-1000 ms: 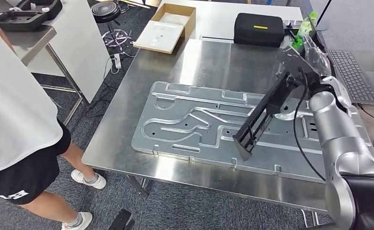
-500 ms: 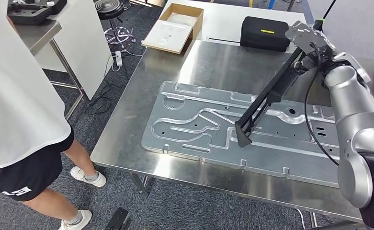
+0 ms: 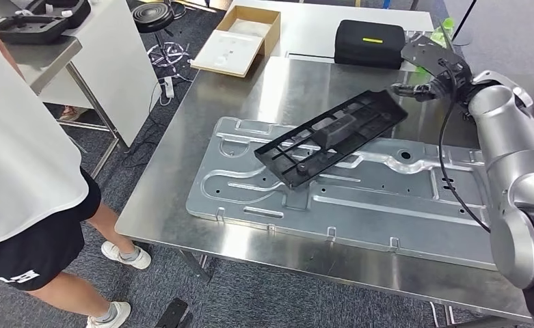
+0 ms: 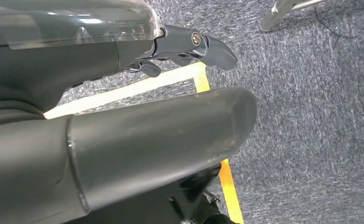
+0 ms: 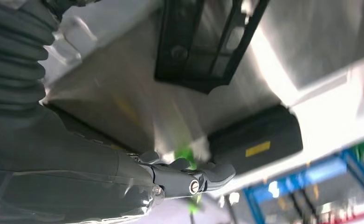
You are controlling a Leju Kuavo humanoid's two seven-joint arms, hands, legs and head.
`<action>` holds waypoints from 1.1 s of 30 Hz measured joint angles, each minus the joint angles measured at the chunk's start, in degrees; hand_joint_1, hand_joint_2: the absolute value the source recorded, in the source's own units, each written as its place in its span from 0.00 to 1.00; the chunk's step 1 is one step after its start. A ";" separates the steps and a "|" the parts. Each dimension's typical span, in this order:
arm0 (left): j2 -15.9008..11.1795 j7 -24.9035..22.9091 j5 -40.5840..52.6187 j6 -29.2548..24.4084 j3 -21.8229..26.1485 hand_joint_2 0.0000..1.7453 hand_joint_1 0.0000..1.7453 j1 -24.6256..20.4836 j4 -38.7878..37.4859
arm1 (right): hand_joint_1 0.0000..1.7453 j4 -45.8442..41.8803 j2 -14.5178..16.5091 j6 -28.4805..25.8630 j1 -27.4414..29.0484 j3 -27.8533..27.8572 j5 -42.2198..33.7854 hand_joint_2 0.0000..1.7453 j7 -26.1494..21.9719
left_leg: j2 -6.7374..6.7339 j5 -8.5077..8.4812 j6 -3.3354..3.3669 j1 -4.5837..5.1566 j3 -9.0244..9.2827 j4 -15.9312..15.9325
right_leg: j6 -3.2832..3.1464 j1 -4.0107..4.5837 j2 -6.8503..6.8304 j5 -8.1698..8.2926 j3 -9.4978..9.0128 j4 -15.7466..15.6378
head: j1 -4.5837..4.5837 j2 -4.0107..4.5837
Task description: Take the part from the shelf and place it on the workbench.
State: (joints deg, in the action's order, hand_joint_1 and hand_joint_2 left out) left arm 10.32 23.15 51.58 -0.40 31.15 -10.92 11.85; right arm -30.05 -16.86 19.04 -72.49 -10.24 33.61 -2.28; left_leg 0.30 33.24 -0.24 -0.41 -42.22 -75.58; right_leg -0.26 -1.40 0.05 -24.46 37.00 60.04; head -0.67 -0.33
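Since 0.5 s ago the black part (image 3: 330, 138) has gone from standing near upright in the right hand (image 3: 433, 83) to lying flat-ish on the stamped metal panel (image 3: 359, 195), w/ the hand now off it, just beside its far end. Right hand fingers spread apart, holding nothing. Left hand (image 4: 180, 46) hangs over grey carpet w/ yellow floor tape, fingers loosely apart, nothing in it.

Counts: 1 part, 1 panel, 1 steel workbench (image 3: 202, 147), 1 black zip case (image 3: 369, 42), 1 open cardboard box (image 3: 240, 37), 1 person (image 3: 24, 157) standing at the bench's left side.

Part: long black plastic frame, open lattice of ribs, solid raised block mid-length, lying diagonally across the panel's upper middle.
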 joint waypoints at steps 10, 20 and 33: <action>-0.02 0.03 0.01 0.03 0.02 0.00 0.00 -0.06 0.00 | 0.00 2.14 -0.47 0.82 -2.05 -1.41 -0.69 0.00 -0.39 | -0.04 -8.21 2.40 0.42 7.65 16.84 | 1.70 0.39 0.15 -0.05 0.02 0.01 | 0.03 0.00; 0.10 0.02 0.03 -0.93 0.37 0.00 0.00 -0.01 0.00 | 0.00 -4.15 0.23 -21.85 5.54 -0.84 -5.58 0.00 -10.35 | 0.07 -8.25 2.64 0.33 7.80 16.88 | 2.45 0.17 0.01 -0.63 0.81 2.83 | 0.07 0.00; 0.46 -0.02 0.99 -2.33 0.48 0.00 0.00 0.72 0.00 | 0.00 -50.71 12.44 -48.76 41.86 -5.91 11.63 0.00 -19.31 | -0.19 -2.71 -0.01 0.16 1.87 3.76 | -0.78 0.58 -1.84 -1.00 -1.91 -0.95 | -0.01 0.00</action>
State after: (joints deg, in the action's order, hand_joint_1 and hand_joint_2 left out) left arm 10.78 23.12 52.57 -2.74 31.63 -10.20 11.85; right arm -80.75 -4.42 -29.72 -30.63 -16.15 45.24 -21.59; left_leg 0.12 30.52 -0.24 -0.25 -40.35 -71.83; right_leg -1.03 -0.82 -1.79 -25.46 35.09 59.09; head -0.68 -0.33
